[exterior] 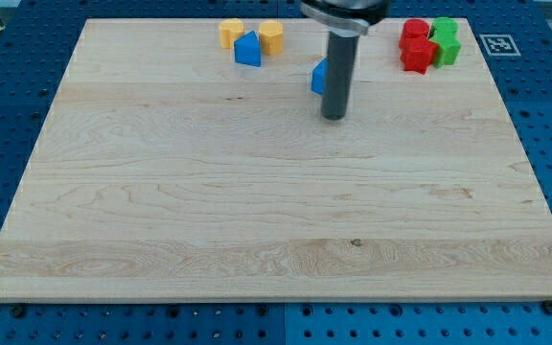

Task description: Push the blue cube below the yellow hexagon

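My tip (333, 117) rests on the board at upper centre. A blue cube (319, 77) sits just above-left of the tip and is partly hidden behind the rod. Two yellow blocks stand near the view's top: a yellow hexagon-like block (271, 36) and another yellow block (231, 33) to its left. A second blue block (247, 49) sits between and just below them. The blue cube lies to the right of and a little lower than the yellow blocks.
Two red blocks (415, 46) and two green blocks (445, 40) cluster at the view's top right. The wooden board (276, 220) lies on a blue perforated table. A marker tag (496, 43) sits off the board's top right corner.
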Motion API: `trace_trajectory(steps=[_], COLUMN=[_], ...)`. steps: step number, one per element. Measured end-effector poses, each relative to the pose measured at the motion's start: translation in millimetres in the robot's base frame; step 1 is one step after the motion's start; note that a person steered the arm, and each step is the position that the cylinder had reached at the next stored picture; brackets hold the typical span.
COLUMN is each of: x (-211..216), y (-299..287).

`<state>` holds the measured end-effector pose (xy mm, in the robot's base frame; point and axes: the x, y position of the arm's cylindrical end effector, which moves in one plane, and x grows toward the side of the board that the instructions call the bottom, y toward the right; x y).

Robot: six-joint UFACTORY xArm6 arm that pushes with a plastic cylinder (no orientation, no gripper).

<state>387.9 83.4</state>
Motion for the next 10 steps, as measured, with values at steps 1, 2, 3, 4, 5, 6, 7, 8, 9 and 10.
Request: trace_trajectory(steps=[1,2,3,4,5,6,7,8,9,10], x=[-34,-74,-82,-70,-88,-121,-125,-125,-125,-103], y=[3,-19,-23,-6,21,20,-8,-32,-15,20])
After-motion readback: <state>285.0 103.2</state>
